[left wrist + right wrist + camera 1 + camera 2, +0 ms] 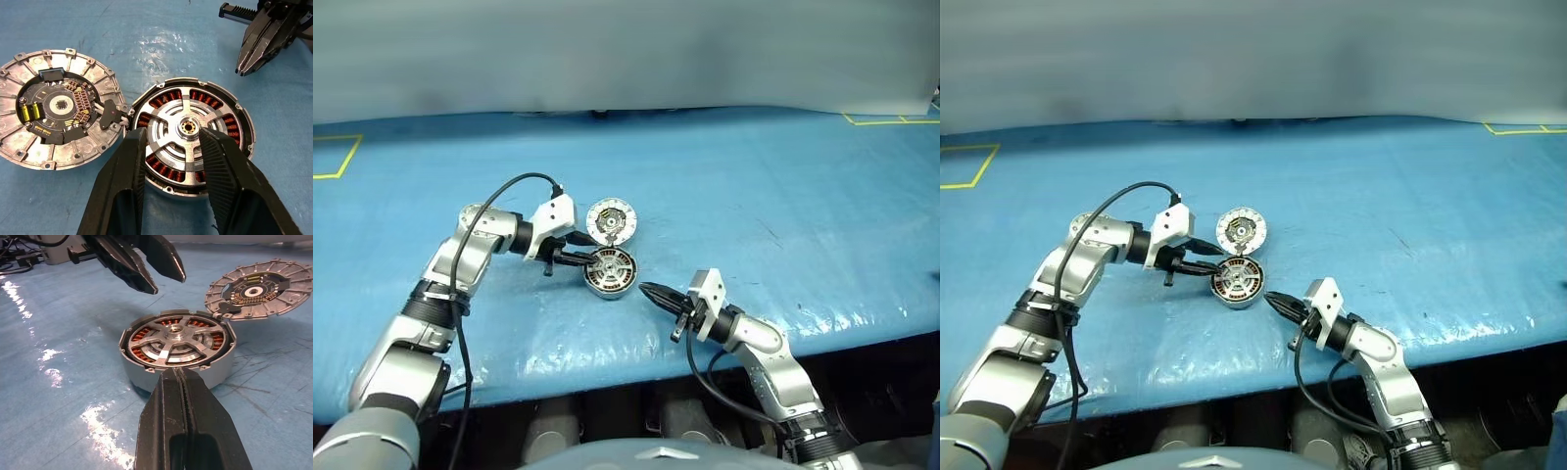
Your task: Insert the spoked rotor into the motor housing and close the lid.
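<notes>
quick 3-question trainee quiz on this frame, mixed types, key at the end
1. True or false: the spoked rotor already sits inside the motor housing.
2. Which face of the lid points up: A) plain grey, B) the one with dark and gold parts?
3. Which end effector has its fingers closed together, and is it holding anything?

Key
1. True; its spokes lie over the copper windings.
2. B; the lid lies open on the blue table beside the housing.
3. The right end effector; it holds nothing. The left end effector is open above the rotor.
</notes>
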Robot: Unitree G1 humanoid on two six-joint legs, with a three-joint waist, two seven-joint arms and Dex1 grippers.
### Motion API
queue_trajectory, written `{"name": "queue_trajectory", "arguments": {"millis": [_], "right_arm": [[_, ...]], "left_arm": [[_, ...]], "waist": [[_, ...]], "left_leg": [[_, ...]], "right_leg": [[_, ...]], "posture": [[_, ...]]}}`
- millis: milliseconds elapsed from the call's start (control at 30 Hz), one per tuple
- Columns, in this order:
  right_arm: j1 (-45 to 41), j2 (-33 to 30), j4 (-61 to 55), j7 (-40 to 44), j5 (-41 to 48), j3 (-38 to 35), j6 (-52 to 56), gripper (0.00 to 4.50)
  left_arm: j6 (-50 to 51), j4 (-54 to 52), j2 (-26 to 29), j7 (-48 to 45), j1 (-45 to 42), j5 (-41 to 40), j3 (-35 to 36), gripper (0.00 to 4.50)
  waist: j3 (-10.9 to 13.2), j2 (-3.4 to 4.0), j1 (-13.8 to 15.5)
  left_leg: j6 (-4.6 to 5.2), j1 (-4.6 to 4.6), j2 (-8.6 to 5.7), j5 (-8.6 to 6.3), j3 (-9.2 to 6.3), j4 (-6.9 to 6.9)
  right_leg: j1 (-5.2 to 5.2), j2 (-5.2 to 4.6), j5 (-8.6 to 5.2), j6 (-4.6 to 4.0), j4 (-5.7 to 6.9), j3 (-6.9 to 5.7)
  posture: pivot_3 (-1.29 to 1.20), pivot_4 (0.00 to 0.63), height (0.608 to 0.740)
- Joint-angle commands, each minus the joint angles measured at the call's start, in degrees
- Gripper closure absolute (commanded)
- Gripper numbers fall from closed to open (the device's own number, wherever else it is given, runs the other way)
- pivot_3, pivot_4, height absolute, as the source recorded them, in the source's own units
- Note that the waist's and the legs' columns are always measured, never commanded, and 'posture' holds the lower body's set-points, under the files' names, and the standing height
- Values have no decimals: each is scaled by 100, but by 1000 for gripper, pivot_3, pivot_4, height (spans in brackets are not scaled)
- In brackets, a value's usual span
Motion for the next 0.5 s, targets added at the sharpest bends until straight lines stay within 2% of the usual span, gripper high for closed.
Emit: {"name": "queue_trajectory", "arguments": {"millis": [33, 267, 400, 500], "right_arm": [[-220, 87, 28, -360, -82, -96, 232, 4500], [-402, 97, 47, -405, -107, -56, 353, 4500], [-655, 246, 5, -544, -161, -15, 460, 4500], [-856, 374, 11, -637, -264, 77, 485, 4500]], "left_arm": [[188, -404, 10, 439, 396, -202, 429, 2732], [247, -402, -272, 1657, 962, -105, 920, 2732], [180, -68, -638, 2633, 847, 25, 1238, 2732], [217, 79, -796, 2974, 695, 81, 1290, 2732]], "waist": [[0, 0, 1], [0, -1, 47], [1, -2, 36], [1, -3, 16]], "left_leg": [[-1, 1, 0, 1, 0, 0], [-2, 1, -2, 3, -3, 2], [-2, 4, -2, 2, -1, 3], [-5, 6, -2, 5, -2, 3]], "right_leg": [[0, 0, 1, 1, 1, 0], [4, -5, -4, -7, 1, -2], [6, -6, 1, 0, 2, -1], [6, -2, 11, 17, 6, -2]], "posture": [[0, 150, 740], [0, 150, 740], [0, 150, 740], [0, 150, 740]]}}
